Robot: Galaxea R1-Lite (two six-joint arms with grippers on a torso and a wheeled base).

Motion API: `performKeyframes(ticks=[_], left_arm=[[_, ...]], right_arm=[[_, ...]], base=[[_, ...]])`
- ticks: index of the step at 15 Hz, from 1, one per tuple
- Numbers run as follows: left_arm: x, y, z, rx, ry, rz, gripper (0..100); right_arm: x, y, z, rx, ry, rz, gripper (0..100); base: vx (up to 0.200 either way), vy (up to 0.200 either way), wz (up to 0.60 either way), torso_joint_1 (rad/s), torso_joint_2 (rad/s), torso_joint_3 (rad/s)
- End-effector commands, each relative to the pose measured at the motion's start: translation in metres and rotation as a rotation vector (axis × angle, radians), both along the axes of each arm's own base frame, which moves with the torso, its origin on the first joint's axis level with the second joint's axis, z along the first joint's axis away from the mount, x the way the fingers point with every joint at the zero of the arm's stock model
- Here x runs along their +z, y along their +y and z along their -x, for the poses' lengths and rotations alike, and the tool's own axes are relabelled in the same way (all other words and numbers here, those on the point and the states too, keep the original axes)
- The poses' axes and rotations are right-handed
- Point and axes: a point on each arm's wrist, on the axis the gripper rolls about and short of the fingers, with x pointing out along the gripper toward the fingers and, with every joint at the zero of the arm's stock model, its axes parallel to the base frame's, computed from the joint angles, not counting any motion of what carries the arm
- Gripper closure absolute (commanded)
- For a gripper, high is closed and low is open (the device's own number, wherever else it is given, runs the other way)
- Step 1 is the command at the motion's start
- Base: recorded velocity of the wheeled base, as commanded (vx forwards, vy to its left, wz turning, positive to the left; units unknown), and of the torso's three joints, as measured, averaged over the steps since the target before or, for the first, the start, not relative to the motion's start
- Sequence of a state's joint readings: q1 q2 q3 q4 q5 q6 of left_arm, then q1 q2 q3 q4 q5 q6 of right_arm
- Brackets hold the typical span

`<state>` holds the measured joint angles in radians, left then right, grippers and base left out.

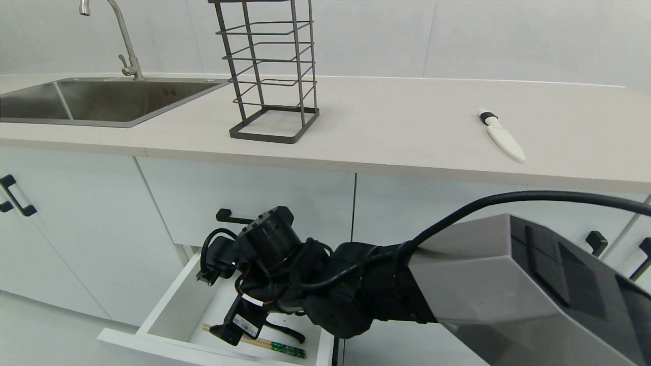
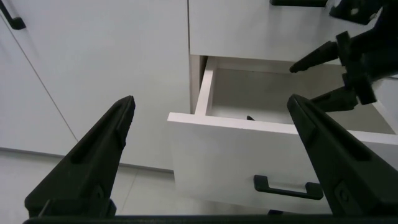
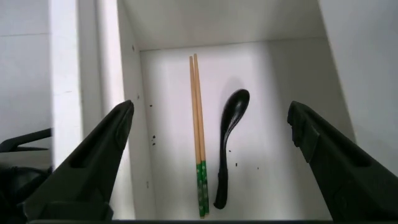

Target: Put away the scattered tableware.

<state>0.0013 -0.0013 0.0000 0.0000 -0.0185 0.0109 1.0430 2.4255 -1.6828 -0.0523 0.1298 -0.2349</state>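
Hovering R gripper (image 3: 210, 118), prob. over spoon (image 3: 234, 112), chopsticks (image 3: 198, 137)

Counter (image 1: 386, 132): sink (image 1: 127, 94) at the left end, faucet (image 1: 124, 43) behind it. Rack (image 1: 262, 135) stands right of the sink; knife (image 1: 501, 134) lies well apart, farther right.

Drawer (image 1: 152, 341) stands open below the counter, under the rack. In it, chopsticks (image 3: 198, 143) and spoon (image 3: 231, 143) lie side by side. Right gripper (image 3: 210, 112) hangs over both. Left gripper (image 2: 208, 109) is outside, before the drawer front.
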Motion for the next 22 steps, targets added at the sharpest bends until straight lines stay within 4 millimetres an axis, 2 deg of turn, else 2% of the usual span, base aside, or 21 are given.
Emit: performKeyframes(ticks=[1,5,9,11,12,13,16,20,22], left_arm=[[0.000,0.000,0.000,0.000,0.001,0.000,0],[0.000,0.000,0.000,0.000,0.001,0.000,0],[0.000,0.000,0.000,0.000,0.001,0.000,0],[0.000,0.000,0.000,0.000,0.001,0.000,0],[0.000,0.000,0.000,0.000,0.001,0.000,0],[0.000,0.000,0.000,0.000,0.001,0.000,0],[0.000,0.000,0.000,0.000,0.001,0.000,0],[0.000,0.000,0.000,0.000,0.001,0.000,0],[0.000,0.000,0.000,0.000,0.001,0.000,0]], right_arm=[[0.021,-0.010,0.007,0.002,-0.023,-0.040,0],[0.030,-0.033,0.021,0.004,-0.033,-0.062,0],[0.044,-0.065,0.036,-0.005,-0.040,-0.071,0],[0.044,-0.085,0.037,-0.032,-0.039,-0.076,0],[0.044,-0.085,0.037,-0.032,-0.039,-0.076,0],[0.045,-0.101,0.040,-0.053,-0.028,-0.069,0],[0.049,-0.119,0.047,-0.063,-0.021,-0.058,0],[0.035,-0.173,0.061,-0.126,0.019,0.005,0],[0.038,-0.192,0.063,-0.167,0.016,0.010,0]], base=[[0.000,0.000,0.00,0.000,0.00,0.000],[0.000,0.000,0.00,0.000,0.00,0.000],[0.000,0.000,0.00,0.000,0.00,0.000],[0.000,0.000,0.00,0.000,0.00,0.000],[0.000,0.000,0.00,0.000,0.00,0.000],[0.000,0.000,0.00,0.000,0.00,0.000],[0.000,0.000,0.00,0.000,0.00,0.000],[0.000,0.000,0.00,0.000,0.00,0.000],[0.000,0.000,0.00,0.000,0.00,0.000]])
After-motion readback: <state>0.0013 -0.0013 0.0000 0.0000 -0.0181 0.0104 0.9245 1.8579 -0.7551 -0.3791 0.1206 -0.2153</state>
